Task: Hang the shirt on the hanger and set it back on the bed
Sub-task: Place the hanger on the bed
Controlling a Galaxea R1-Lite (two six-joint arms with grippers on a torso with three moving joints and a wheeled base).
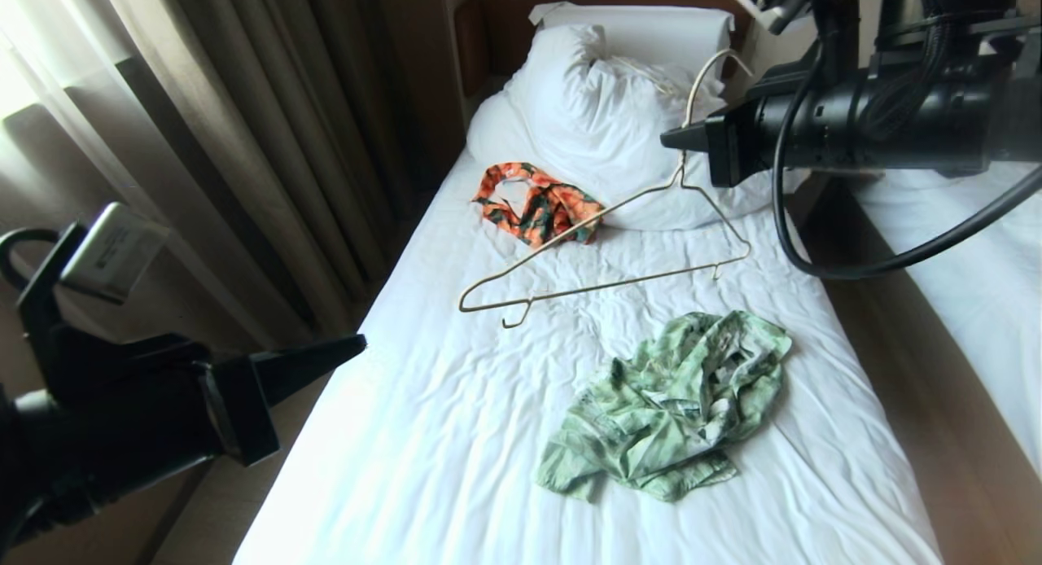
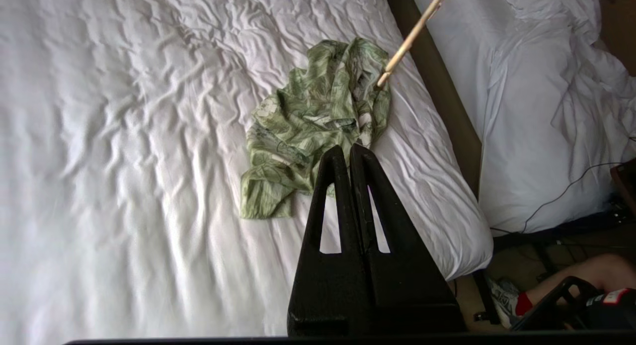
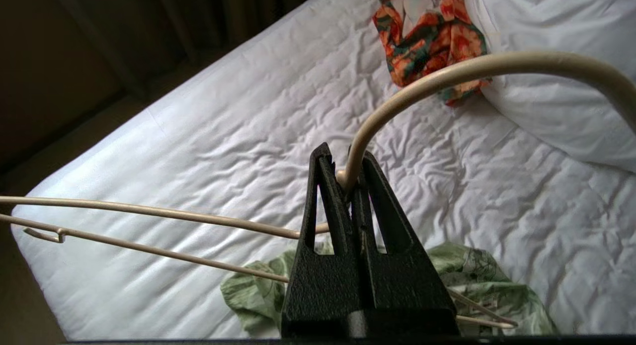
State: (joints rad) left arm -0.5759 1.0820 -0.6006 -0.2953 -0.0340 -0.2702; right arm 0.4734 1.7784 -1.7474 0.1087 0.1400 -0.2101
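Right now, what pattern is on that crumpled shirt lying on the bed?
Light green shirt with white flowers, dark leaves; head view.

Hanger (image 3: 208, 220) frame's far end — cut off by the right wrist view's edge.

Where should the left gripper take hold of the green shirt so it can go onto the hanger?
Probably the collar end of the shirt, the raised folds nearest the pillows, approached from above. The shirt lies crumpled on the bed, so only raised folds offer a pinch. The left gripper is shut and empty; the right gripper holds the hanger aloft.
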